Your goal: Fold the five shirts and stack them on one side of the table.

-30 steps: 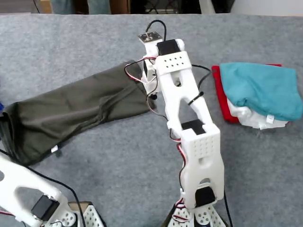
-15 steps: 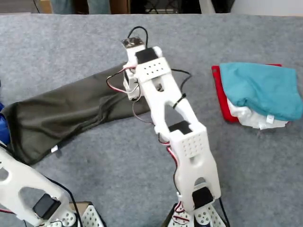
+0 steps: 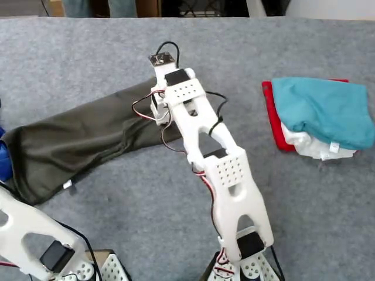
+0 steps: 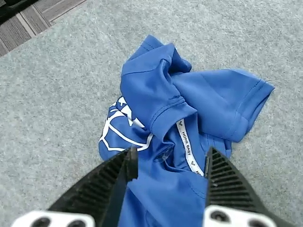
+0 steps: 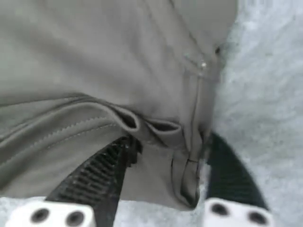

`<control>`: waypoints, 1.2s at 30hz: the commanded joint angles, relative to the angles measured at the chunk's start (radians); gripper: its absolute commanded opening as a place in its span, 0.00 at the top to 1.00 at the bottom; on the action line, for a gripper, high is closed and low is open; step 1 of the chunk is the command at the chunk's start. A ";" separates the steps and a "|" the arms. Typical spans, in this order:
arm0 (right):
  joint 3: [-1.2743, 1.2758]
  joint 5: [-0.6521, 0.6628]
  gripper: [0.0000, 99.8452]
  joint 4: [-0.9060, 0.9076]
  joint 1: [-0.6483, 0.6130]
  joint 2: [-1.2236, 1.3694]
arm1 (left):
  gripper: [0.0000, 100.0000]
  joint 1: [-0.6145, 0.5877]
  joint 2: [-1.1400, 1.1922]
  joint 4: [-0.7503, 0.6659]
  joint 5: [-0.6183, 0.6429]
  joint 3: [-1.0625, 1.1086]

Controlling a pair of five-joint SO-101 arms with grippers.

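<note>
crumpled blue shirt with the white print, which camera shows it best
The left wrist view: the crumpled blue shirt with white print lies on the grey table cover, below the open left gripper. The high view catches a blue sliver of it at the frame's left edge. The right wrist view faces a dark olive shirt.

A grey felt mat (image 3: 328,222) lies underneath, plank floor (image 4: 26,21) past its edge

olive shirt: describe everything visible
The olive shirt is dark, smooth fabric, lying as a long flattened band slanting across the grey table, creased mid-length, with a small white tag on its near edge. One end reaches the high view's left edge; the other lies under the right arm, where the open right gripper straddles its bunched, stitched hem.
</note>
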 commanded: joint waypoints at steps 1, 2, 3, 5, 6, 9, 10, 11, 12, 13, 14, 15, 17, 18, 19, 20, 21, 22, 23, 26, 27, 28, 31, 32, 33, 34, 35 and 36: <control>-0.085 -0.005 0.98 0.029 0.040 0.027 | 0.76 -0.004 0.009 0.005 -0.006 -0.038; -0.108 -0.005 0.99 0.051 0.051 0.038 | 0.76 -0.005 0.017 0.005 -0.006 -0.038; -0.131 -0.005 0.98 0.075 0.061 0.048 | 0.76 -0.008 0.020 0.005 -0.006 -0.038; -0.183 -0.005 0.98 0.130 0.083 0.068 | 0.76 -0.008 0.021 0.005 -0.006 -0.039; -0.211 -0.003 0.99 0.160 0.094 0.079 | 0.76 -0.008 0.021 0.005 -0.006 -0.039; -0.291 -0.003 0.99 0.250 0.121 0.108 | 0.76 -0.002 0.020 0.005 -0.006 -0.039; -0.318 -0.002 0.99 0.282 0.129 0.116 | 0.76 -0.002 0.020 0.005 -0.006 -0.039; -0.346 -0.002 0.99 0.310 0.138 0.124 | 0.76 -0.002 0.020 0.005 -0.006 -0.039; -0.360 0.000 0.99 0.322 0.149 0.125 | 0.76 -0.002 0.020 0.005 -0.006 -0.039; -0.366 0.009 0.99 0.322 0.164 0.124 | 0.76 -0.002 0.021 0.005 -0.006 -0.039; -0.367 0.017 0.99 0.322 0.180 0.116 | 0.76 -0.002 0.021 0.005 -0.006 -0.039; -0.363 0.021 0.99 0.322 0.193 0.107 | 0.76 -0.004 0.023 0.005 -0.006 -0.039; -0.340 0.035 0.99 0.324 0.230 0.081 | 0.76 -0.004 0.023 0.005 -0.006 -0.039; -0.314 0.049 0.99 0.324 0.252 0.058 | 0.76 -0.007 0.023 0.003 -0.006 -0.039; -0.275 0.061 0.99 0.324 0.269 0.031 | 0.76 -0.008 0.023 0.003 -0.008 -0.039; -0.228 0.081 0.99 0.324 0.290 -0.002 | 0.76 -0.008 0.023 0.003 -0.020 -0.039; -0.170 0.104 0.99 0.324 0.310 -0.041 | 0.76 -0.008 0.026 0.003 -0.040 -0.039; -0.110 0.126 0.99 0.324 0.328 -0.082 | 0.76 -0.008 0.028 0.003 -0.058 -0.039; -0.045 0.149 0.99 0.324 0.345 -0.124 | 0.76 -0.005 0.029 0.003 -0.074 -0.039; 0.117 0.219 0.99 0.322 0.394 -0.234 | 0.75 -0.002 0.031 0.003 -0.089 -0.039; 0.156 0.235 0.99 0.322 0.410 -0.263 | 0.75 -0.001 0.031 0.003 -0.086 -0.039; 0.183 0.249 0.99 0.321 0.423 -0.283 | 0.75 0.002 0.031 0.003 -0.087 -0.039; 0.197 0.292 0.99 0.321 0.450 -0.298 | 0.75 0.019 0.031 0.003 -0.118 -0.039; 0.197 0.296 0.98 0.321 0.450 -0.298 | 0.75 0.027 0.031 0.005 -0.133 -0.039; 0.197 0.292 0.97 0.321 0.446 -0.300 | 0.75 0.042 0.031 0.006 -0.155 -0.036; 0.197 0.292 0.93 0.321 0.445 -0.300 | 0.75 0.056 0.031 0.006 -0.180 -0.031; 0.197 0.292 0.88 0.321 0.445 -0.305 | 0.73 0.067 0.031 0.006 -0.192 -0.030; 0.197 0.292 0.82 0.321 0.445 -0.306 | 0.72 0.074 0.029 0.008 -0.195 -0.030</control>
